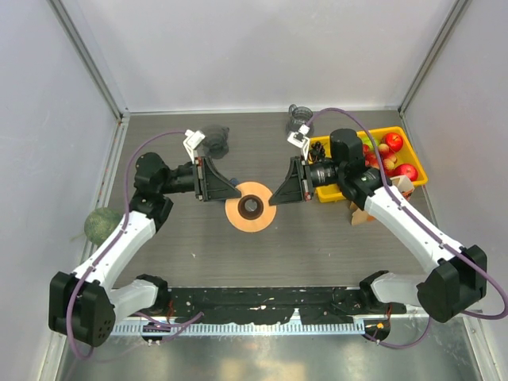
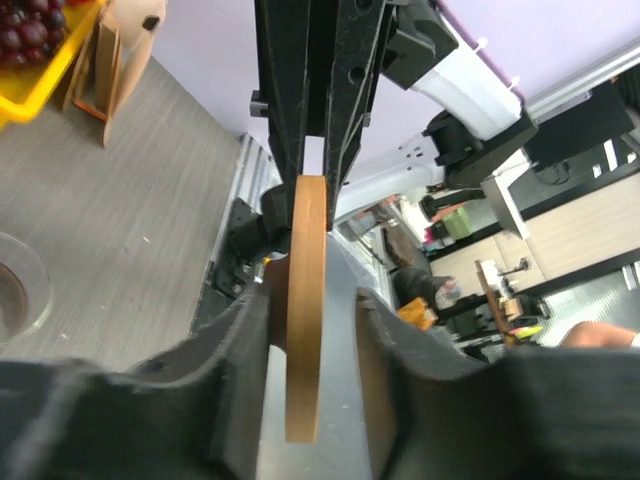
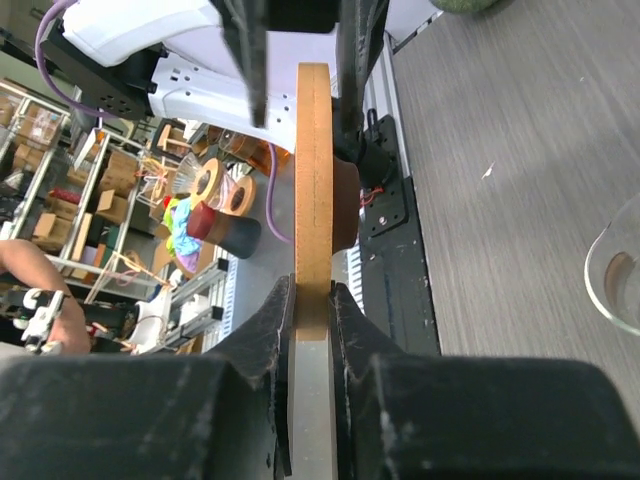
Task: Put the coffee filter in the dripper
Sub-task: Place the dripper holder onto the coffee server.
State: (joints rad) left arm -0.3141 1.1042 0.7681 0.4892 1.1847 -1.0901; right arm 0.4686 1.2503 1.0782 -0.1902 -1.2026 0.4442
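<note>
The dripper (image 1: 238,219) is a flat round wooden disc with a dark hole in its middle, held level above the table between both arms. My right gripper (image 1: 275,196) (image 3: 312,300) is shut on its rim (image 3: 313,150). Opposite, my left gripper (image 1: 236,193) (image 2: 312,340) stands open around the rim (image 2: 305,260), with a gap on at least one side. A dark brown part (image 3: 346,200) hangs under the disc; I cannot tell whether it is the coffee filter. A round glass rim (image 3: 615,280) (image 2: 12,300) shows on the table below.
A yellow tray (image 1: 406,137) of fruit sits at the back right, with a small wooden stand (image 1: 361,213) in front of it. A glass vessel (image 1: 300,119) and a dark object (image 1: 214,141) stand at the back. A green melon (image 1: 101,225) lies by the left wall.
</note>
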